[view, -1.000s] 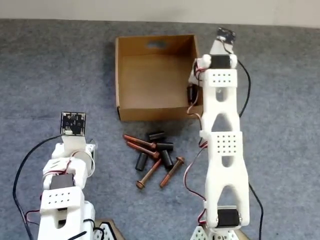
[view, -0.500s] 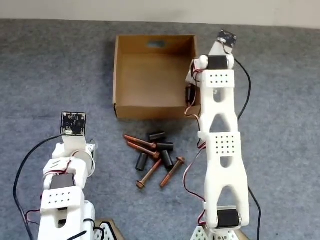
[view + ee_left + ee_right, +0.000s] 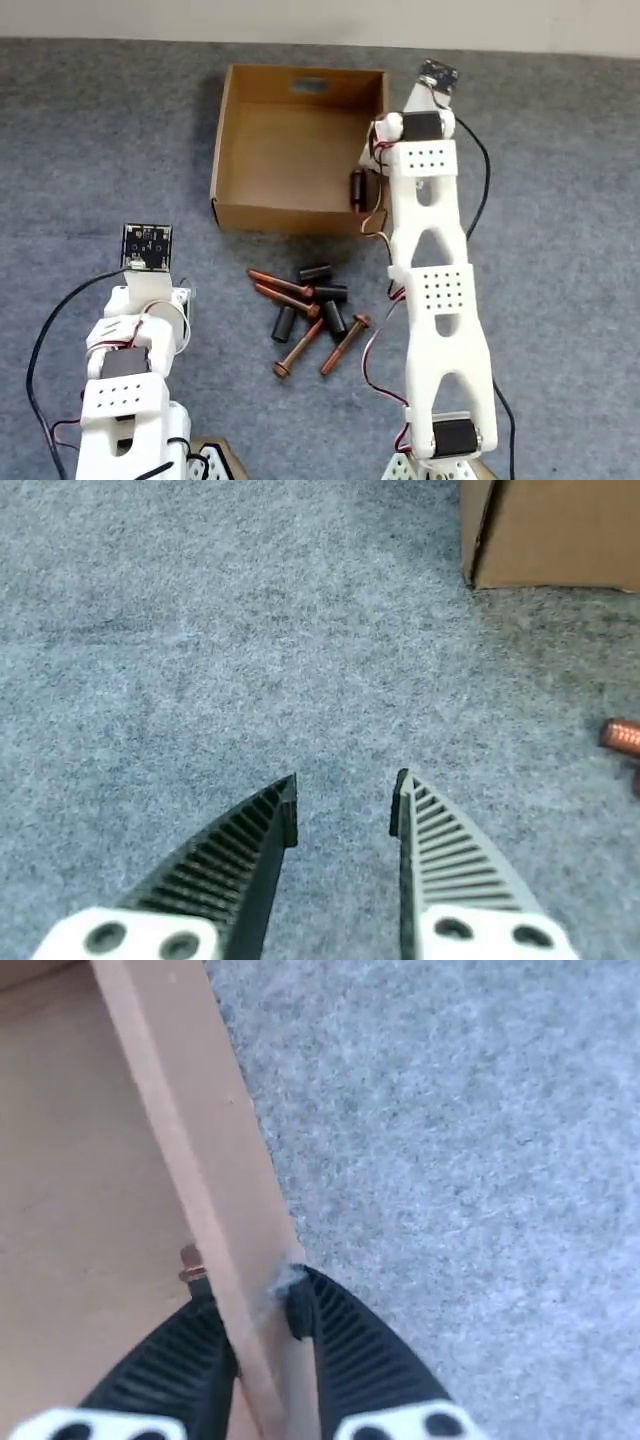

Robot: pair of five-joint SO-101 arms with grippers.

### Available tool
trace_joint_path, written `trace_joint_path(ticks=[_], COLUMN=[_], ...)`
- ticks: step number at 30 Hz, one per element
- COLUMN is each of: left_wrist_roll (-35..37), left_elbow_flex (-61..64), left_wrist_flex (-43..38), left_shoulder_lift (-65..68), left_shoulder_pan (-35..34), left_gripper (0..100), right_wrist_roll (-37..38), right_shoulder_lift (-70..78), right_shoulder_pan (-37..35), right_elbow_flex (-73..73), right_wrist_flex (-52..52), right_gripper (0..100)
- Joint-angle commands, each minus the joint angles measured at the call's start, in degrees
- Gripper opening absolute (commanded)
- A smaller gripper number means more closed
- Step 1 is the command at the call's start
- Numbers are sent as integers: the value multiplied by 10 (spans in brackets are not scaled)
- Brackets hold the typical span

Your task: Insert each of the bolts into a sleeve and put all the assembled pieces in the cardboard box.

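The cardboard box [image 3: 298, 90] stands open at the back of the carpet, slightly turned. My right gripper [image 3: 255, 1305] straddles its right wall [image 3: 190, 1140] and is shut on it, one finger inside and one outside. A small copper piece [image 3: 190, 1263] shows beside the inner finger; I cannot tell what it is. In front of the box lies a pile of copper bolts [image 3: 298, 348] and black sleeves [image 3: 313, 272], all separate. My left gripper [image 3: 343, 800] hovers open over bare carpet at the front left, well left of the pile.
The left wrist view catches a box corner [image 3: 560, 540] and the tip of one bolt [image 3: 620, 734] at its edge. Grey carpet [image 3: 100, 130] covers the table. A pale wall strip runs along the far edge.
The right arm has swung left with the box wall in its gripper, sliding and turning the box leftward. The left arm and the pile have not moved.
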Motion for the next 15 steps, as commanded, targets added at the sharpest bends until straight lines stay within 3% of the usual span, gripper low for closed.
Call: trace_joint_path(ticks=[1, 5, 10, 13, 15], left_wrist_roll=[-4, -4, -4, -4, -4], left_elbow_flex=[-1, -1, 6, 6, 6], left_wrist_flex=[-8, -9, -10, -10, -10], left_shoulder_lift=[0, 0, -5, -5, -5], left_shoulder_pan=[8, 8, 8, 8, 8], left_gripper=[171, 171, 171, 171, 171], right_wrist_roll=[-6, -4, 4, 76, 107], right_shoulder_lift=[-28, -53, -109, -146, -168], right_shoulder_pan=[-2, 2, 17, 20, 16], right_elbow_flex=[-44, -101, -120, -120, -120], right_wrist_flex=[19, 23, 24, 45, 58], right_gripper=[162, 195, 91, 2, 16])
